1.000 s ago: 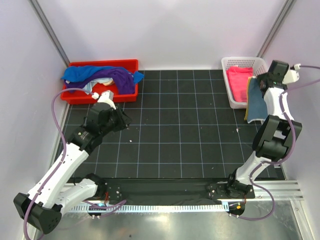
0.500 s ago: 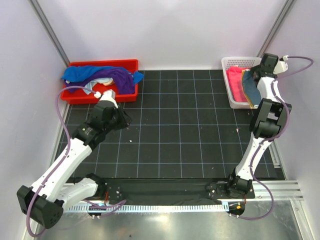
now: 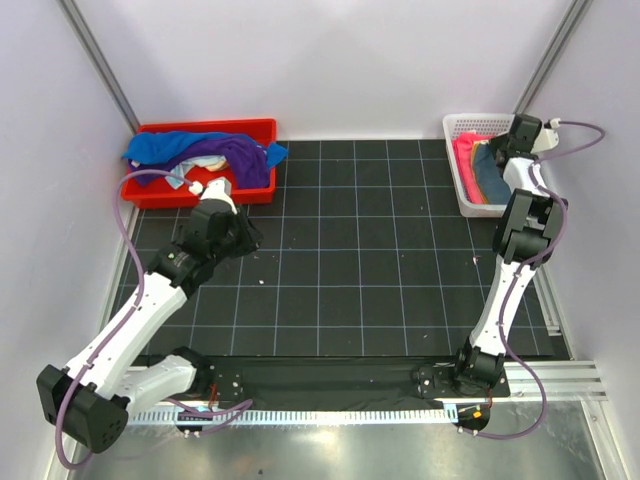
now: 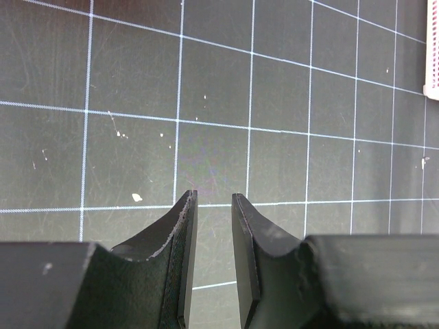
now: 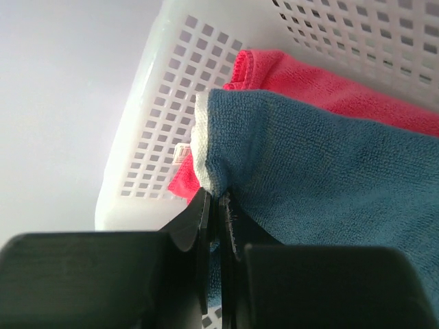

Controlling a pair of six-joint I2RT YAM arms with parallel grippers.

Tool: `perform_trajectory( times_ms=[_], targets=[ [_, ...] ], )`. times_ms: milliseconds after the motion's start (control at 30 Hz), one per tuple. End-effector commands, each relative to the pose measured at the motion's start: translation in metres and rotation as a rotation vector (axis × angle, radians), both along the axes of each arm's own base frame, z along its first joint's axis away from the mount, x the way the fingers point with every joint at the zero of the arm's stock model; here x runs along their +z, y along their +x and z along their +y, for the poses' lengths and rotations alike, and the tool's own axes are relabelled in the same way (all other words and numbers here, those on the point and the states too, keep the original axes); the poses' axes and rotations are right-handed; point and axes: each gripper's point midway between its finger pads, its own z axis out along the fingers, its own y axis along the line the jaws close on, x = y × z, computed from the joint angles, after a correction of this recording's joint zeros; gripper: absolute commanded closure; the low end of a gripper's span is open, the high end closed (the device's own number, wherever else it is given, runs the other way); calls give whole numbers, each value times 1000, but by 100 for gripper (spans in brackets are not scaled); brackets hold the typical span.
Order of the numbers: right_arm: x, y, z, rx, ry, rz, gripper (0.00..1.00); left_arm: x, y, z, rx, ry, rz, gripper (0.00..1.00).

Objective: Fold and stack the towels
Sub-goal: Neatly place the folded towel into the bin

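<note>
My right gripper (image 3: 506, 150) hangs over the white mesh basket (image 3: 478, 121) at the back right, shut on an edge of a slate blue towel (image 3: 491, 173). This towel lies in the basket on top of a hot pink towel (image 3: 465, 152). In the right wrist view the jaws of the right gripper (image 5: 216, 199) pinch the slate blue towel (image 5: 322, 171) at its pale hem, with the pink towel (image 5: 309, 79) beneath. My left gripper (image 3: 251, 234) hovers over the black mat near the red bin, open with nothing between its fingers (image 4: 185, 226).
The red bin (image 3: 205, 128) at the back left holds a heap of a bright blue towel (image 3: 158, 146), a purple towel (image 3: 236, 152) and a pale one (image 3: 186, 176). The gridded black mat (image 3: 360, 260) spans the table. Walls and slanted poles stand close on both sides.
My right arm has swung the slate blue towel from hanging beside the basket's right side into the basket, onto the pink towel. The left arm has shifted slightly.
</note>
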Motion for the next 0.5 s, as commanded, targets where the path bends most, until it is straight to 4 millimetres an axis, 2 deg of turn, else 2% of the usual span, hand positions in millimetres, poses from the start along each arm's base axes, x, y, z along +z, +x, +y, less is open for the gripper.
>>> perform_trajectory(
  times_ms=[0,200,233,300,333,367,467],
  targets=[
    [46,21,4,4,-15,-153,99,15,12,1,14,-1,-64,70],
    [59,22,3,-12,-22,-175,99,14,12,1,17,-1,-61,70],
    [67,24,2,-18,-26,-186,99,14,12,1,17,-1,-61,70],
    [62,27,1,-20,-25,-179,99,13,12,1,15,0,-58,70],
    [70,30,-1,-23,-25,-195,99,13,13,1,14,2,-58,70],
    [61,33,0,-15,-15,-189,99,12,13,0,11,2,-57,70],
    [53,35,1,-13,0,-182,98,12,13,-1,10,3,-54,70]
  ],
)
